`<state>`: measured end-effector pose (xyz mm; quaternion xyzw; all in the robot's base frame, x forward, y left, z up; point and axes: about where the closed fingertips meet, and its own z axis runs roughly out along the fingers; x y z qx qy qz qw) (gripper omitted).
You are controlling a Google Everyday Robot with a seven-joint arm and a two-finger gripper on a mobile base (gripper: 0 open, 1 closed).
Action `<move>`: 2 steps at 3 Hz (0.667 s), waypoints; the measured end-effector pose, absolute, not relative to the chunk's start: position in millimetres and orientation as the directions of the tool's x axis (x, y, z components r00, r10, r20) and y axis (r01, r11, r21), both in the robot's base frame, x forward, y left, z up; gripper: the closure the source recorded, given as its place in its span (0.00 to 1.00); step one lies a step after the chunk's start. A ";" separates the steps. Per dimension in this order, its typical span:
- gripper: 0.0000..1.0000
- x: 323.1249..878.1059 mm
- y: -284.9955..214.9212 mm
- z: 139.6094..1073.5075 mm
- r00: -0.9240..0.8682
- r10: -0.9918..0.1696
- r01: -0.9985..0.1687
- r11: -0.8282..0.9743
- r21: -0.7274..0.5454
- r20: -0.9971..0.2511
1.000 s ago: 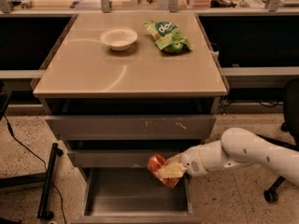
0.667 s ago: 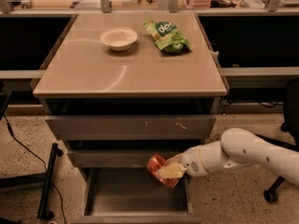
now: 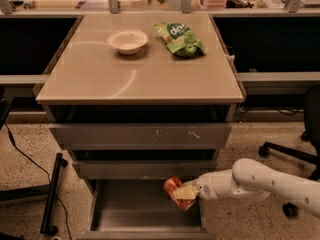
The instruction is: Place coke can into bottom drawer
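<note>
Presently, I find the gripper (image 3: pixel 184 194) below the desk's (image 3: pixel 135 79) front edge, toward its front right corner, with the white arm (image 3: pixel 250 184) reaching in from the right. Its fingers are clamped on the coke can (image 3: pixel 172 186). The can rests on no surface and projects from the gripper's left side. Its long axis is tilted, neither upright nor flat, and I cannot tell which end is the top. The can hangs over the right part of the open bottom drawer (image 3: pixel 135 206), just beside the right wall and just under the front of the drawer above. In my judgement the coming move is a descent with a slight shift left, so the can clears that wall before release. The white bowl (image 3: pixel 128 40) and green snack bag (image 3: pixel 180 38) lie near the desk's rear edge, uninvolved.
</note>
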<state>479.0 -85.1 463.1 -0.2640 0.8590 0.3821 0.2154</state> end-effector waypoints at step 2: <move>1.00 497.6 -95.6 352.0 -0.857 -0.213 -0.488 0.628 0.606 -0.469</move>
